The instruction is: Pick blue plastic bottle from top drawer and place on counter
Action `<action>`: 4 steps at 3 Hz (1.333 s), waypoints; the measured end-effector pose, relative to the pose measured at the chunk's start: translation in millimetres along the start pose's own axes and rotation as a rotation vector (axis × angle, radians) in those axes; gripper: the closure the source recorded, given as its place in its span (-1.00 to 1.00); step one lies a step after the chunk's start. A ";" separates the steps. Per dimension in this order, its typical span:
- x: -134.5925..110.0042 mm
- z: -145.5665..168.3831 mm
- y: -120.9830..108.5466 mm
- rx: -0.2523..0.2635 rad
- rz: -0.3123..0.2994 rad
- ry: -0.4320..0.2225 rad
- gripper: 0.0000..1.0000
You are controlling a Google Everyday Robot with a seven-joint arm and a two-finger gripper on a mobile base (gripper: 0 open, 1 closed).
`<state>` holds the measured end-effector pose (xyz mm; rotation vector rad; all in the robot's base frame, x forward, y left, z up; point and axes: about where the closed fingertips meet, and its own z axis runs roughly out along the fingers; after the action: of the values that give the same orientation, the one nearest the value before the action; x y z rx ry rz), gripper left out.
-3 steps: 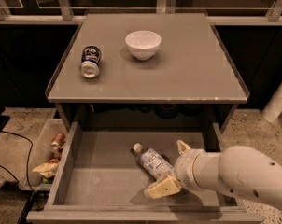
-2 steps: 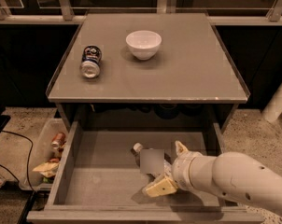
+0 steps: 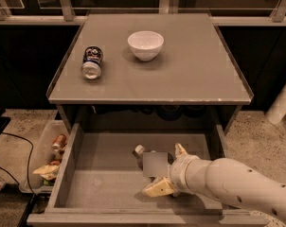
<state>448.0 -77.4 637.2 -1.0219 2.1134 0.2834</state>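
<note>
The blue plastic bottle (image 3: 140, 151) lies in the top drawer (image 3: 102, 176), white cap pointing to the back left; its body is largely covered by my hand. My gripper (image 3: 163, 170) reaches in from the right, low in the drawer. It is open, with one cream fingertip (image 3: 179, 150) behind the bottle and the other one in front of it. The counter (image 3: 195, 72) above is grey and flat, with thin raised side rims.
A white bowl (image 3: 145, 44) and a blue soda can (image 3: 92, 62) lying on its side rest on the counter. A bin of rubbish (image 3: 52, 157) stands on the floor left of the drawer. A white post (image 3: 282, 103) stands at the right.
My gripper has moved left and deeper over the bottle, so its fingers now straddle the bottle's body. The bottle, bowl and can have not moved.
</note>
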 end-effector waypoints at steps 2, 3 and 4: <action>28.1 19.0 -8.4 0.003 0.048 0.063 -1.00; 28.6 19.4 -10.2 0.005 0.048 0.066 -0.65; 28.6 19.4 -10.2 0.005 0.048 0.066 -0.18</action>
<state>454.7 -91.2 604.7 -0.9907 2.1994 0.2710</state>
